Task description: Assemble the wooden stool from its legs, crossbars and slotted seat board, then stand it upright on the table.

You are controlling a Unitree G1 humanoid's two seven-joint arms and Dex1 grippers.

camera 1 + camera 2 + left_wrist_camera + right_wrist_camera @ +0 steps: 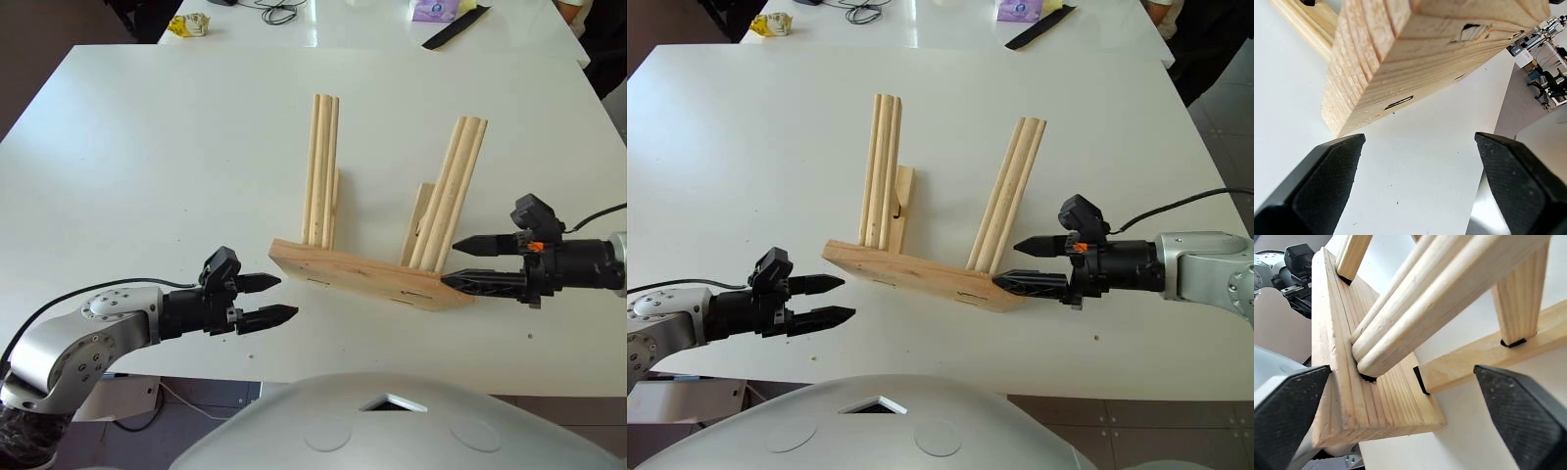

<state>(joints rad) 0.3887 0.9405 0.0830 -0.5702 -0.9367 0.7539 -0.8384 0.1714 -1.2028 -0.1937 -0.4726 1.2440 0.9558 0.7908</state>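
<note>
Pale wooden stool lies on the white table (pixel 147 176), slotted seat board (pixel 362 275) on edge, ribbed legs (pixel 321 166) pointing away. Board's long axis runs left-right between the arms. Right gripper (pixel 449 263) is nearer, jaws wide and straddling the right end. Left gripper (pixel 287 297) has jaws spread, just off the left end.

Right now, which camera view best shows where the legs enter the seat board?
The right wrist view: the legs and a bar enter slots in the seat board close up. The eye views show the whole board on its edge, joints small. The left wrist view shows its end and slotted top.
</note>
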